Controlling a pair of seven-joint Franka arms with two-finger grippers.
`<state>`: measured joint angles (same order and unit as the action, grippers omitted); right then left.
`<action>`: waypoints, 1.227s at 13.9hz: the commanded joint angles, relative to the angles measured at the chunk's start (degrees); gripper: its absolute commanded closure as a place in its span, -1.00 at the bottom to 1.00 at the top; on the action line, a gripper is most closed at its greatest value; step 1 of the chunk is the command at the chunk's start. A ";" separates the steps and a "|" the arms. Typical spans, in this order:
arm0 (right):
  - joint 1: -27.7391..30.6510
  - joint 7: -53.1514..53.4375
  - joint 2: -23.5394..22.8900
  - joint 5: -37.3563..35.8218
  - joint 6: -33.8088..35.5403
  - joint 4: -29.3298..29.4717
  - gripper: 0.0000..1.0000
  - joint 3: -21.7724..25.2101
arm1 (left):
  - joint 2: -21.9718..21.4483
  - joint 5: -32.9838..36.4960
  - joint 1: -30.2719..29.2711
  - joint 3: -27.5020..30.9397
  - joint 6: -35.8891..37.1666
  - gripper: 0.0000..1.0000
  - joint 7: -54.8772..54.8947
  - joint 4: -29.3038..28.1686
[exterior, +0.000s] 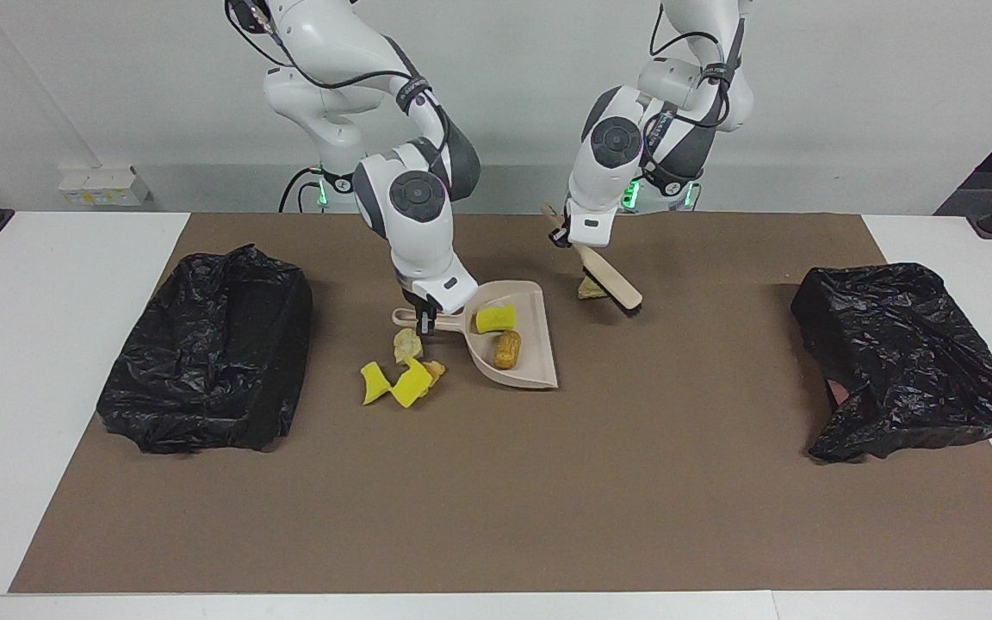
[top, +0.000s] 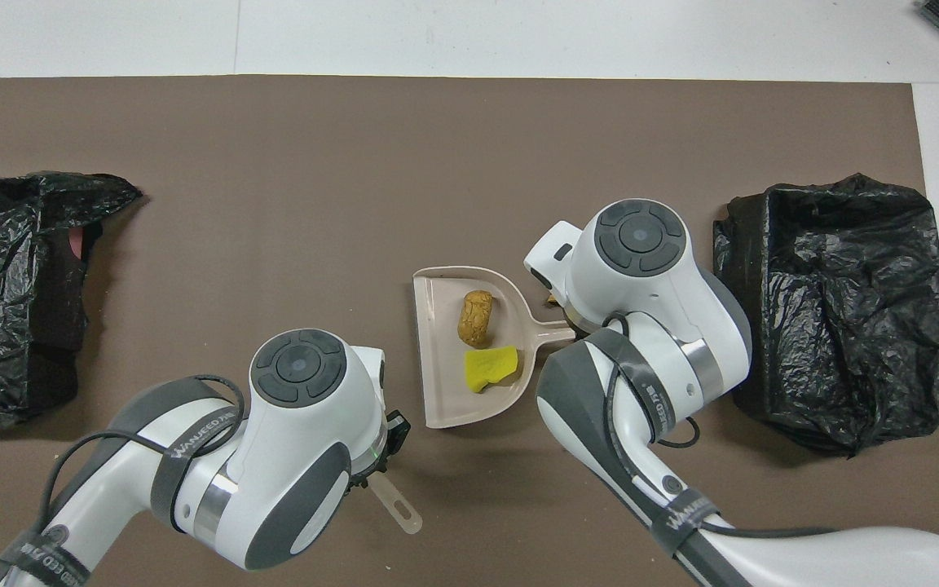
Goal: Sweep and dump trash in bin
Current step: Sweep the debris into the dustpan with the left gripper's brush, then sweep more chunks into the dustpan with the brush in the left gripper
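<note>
My right gripper (exterior: 424, 325) is shut on the handle of the beige dustpan (exterior: 539, 344), low on the brown mat. In the pan lie a yellow scrap (exterior: 496, 319) and a brown bread lump (exterior: 507, 349) of trash; the overhead view shows the pan (top: 430, 342) with that lump (top: 475, 316) and scrap (top: 491, 367). More trash (exterior: 401, 375), yellow and tan, lies on the mat beside the pan, toward the right arm's end. My left gripper (exterior: 580, 244) is shut on a tilted brush (exterior: 612, 284), held over a tan lump (exterior: 586, 291). From overhead both hands are hidden by their arms.
A black-bagged bin (exterior: 212, 362) stands at the right arm's end of the mat and another bin (exterior: 901, 362) at the left arm's end. Overhead they show as one bin (top: 836, 310) and the other bin (top: 5, 285). The brush's handle end (top: 401, 507) pokes out under the left arm.
</note>
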<state>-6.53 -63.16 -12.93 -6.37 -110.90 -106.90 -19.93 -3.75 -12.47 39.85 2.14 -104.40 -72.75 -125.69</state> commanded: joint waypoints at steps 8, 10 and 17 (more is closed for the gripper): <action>-2.34 8.13 5.02 0.49 -11.78 -12.81 1.00 -1.78 | -11.72 0.09 2.95 -0.03 -17.40 1.00 2.65 -20.48; -2.61 9.99 4.66 0.22 -12.14 -12.81 1.00 -1.78 | -10.93 -2.98 3.04 -0.03 -20.48 1.00 12.75 -20.21; -2.61 10.16 4.58 0.31 -11.35 -12.72 1.00 -1.78 | -0.12 -11.70 9.88 -0.03 -28.23 1.00 35.82 -10.30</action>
<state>-9.25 -54.68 -8.50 -6.23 -121.56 -119.05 -21.44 -9.31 -23.04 46.40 1.43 -131.25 -40.37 -141.49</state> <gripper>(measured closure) 0.683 0.740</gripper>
